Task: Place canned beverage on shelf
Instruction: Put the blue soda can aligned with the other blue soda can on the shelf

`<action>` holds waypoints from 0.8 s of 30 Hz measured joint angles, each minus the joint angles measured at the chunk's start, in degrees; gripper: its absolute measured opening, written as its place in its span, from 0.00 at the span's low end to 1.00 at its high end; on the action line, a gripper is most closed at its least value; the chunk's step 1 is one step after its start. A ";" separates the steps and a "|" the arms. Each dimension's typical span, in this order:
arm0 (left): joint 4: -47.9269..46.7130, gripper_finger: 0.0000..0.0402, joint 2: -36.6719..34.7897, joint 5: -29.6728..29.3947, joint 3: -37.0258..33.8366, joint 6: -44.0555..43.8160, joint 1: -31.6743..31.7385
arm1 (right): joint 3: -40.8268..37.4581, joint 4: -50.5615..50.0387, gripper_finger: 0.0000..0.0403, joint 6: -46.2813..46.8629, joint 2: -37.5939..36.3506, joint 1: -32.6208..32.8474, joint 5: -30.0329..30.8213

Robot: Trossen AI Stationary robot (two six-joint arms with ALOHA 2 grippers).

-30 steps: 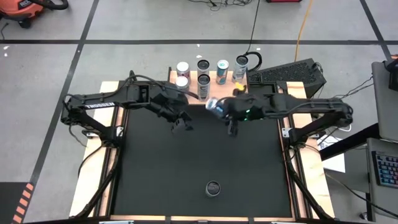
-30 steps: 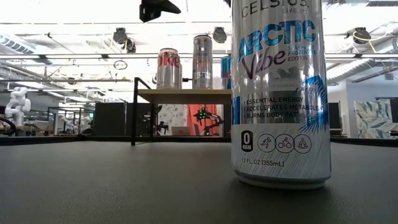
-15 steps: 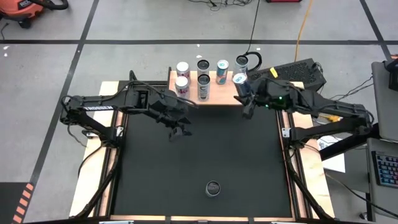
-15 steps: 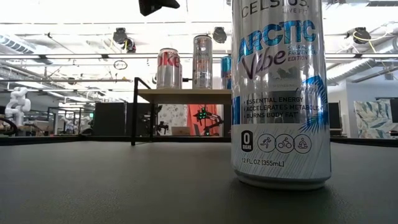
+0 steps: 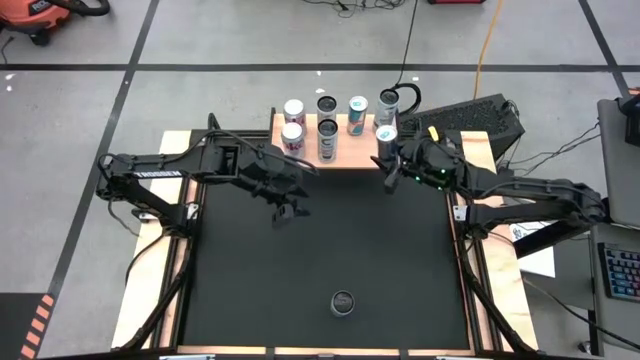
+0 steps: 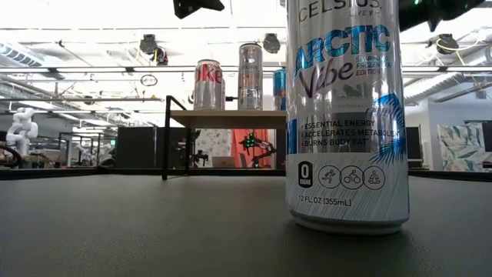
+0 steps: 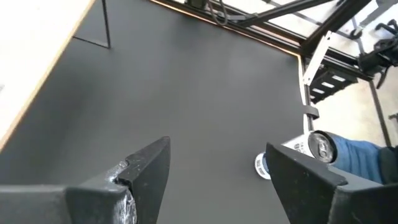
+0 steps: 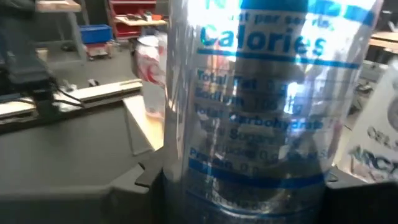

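High view: six cans (image 5: 325, 128) crowding shelf (image 5: 352, 146) beside right pincer's (image 5: 391, 160) can (image 5: 386, 134).

The whole table (image 5: 320, 250) is seen straight down from overhead in the high view, with the shelf (image 5: 340, 150) at its far edge. From table-top height, the low view is directed level toward that shelf (image 6: 227, 117), with one can (image 6: 346, 115) very close before the lens; the same can (image 5: 343, 302) is seen near the front edge from above. The black tabletop (image 7: 186, 93) is looked down on by the left wrist view. The right wrist view is almost filled by a can (image 8: 249, 112).
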 joint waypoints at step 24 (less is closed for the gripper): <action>2.63 0.67 0.00 -6.78 0.00 4.48 0.00 | -5.96 21.63 0.56 -1.18 15.54 -8.26 -1.57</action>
